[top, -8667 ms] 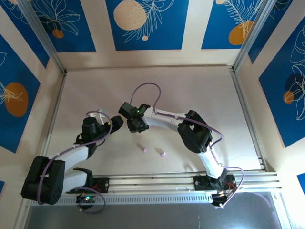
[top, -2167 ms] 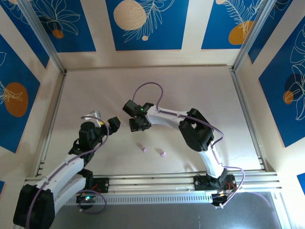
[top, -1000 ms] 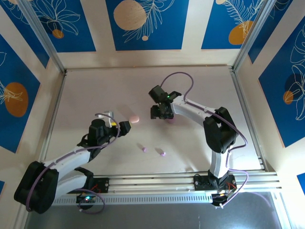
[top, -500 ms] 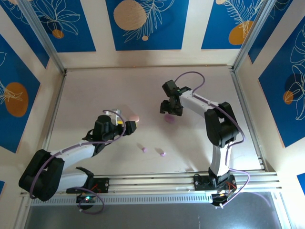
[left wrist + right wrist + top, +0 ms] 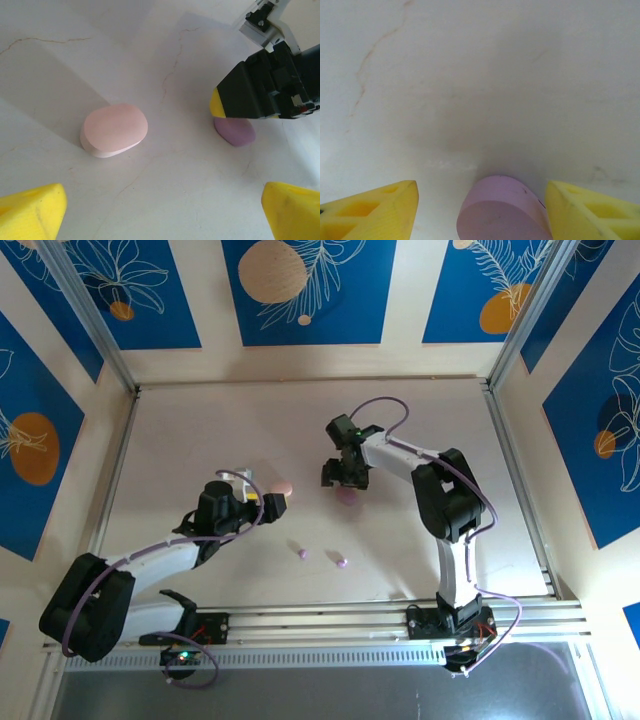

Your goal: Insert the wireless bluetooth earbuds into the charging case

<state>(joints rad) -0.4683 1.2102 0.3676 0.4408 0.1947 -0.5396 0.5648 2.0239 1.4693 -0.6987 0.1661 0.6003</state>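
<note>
Pale marble worktop (image 5: 200, 430). My L tool (image 5: 160, 215) is fully open and empty, near pink case (image 5: 115, 130). R tool (image 5: 480, 212) is part-open astride purple case (image 5: 502, 215), not gripping; case bottom cut off.

Left arm low, left end effector (image 5: 276, 502) spread wide, right arm outstretched, right end effector (image 5: 344, 478) parted.

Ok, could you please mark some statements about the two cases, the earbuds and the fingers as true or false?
1. The left fingers grip the pink case. False: they stand wide open, the case lying ahead of them, untouched.
2. The purple case sits between the right fingers. True.
3. Two earbuds lie on the table, nearer the arm bases than both cases. True.
4. The pink case has its lid open. False: it looks shut.
</note>
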